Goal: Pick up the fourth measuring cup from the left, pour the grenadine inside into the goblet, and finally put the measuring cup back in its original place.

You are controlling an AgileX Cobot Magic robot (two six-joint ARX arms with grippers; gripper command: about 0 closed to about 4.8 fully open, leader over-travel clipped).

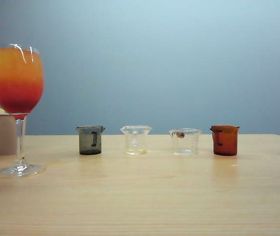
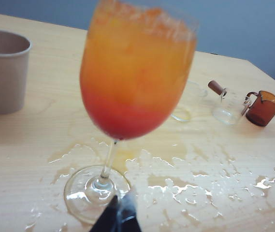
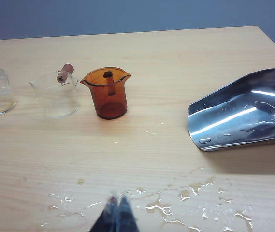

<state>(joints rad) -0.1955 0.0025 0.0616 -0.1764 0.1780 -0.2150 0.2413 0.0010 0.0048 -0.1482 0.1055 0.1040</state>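
Exterior view: the goblet (image 1: 16,105) stands at 9 o'clock on the table (image 1: 140,196), grenadine (image 1: 15,101) layered red under orange. The fourth measuring cup (image 1: 224,140) stands upright at 3 o'clock, last in the row.

Left wrist view: the left end effector (image 2: 118,217), fingers together, empty, sits beside the goblet foot.

Right wrist view: the right end effector (image 3: 118,215), fingers together, empty, sits well apart from the cup, above spilled liquid (image 3: 176,203).

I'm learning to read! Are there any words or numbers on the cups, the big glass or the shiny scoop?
No words or numbers can be read anywhere.
Third cup: faint measuring marks on its side, too small and blurred to read.
Amber cup, grey cup, goblet, beige tumbler, scoop: no writing visible.
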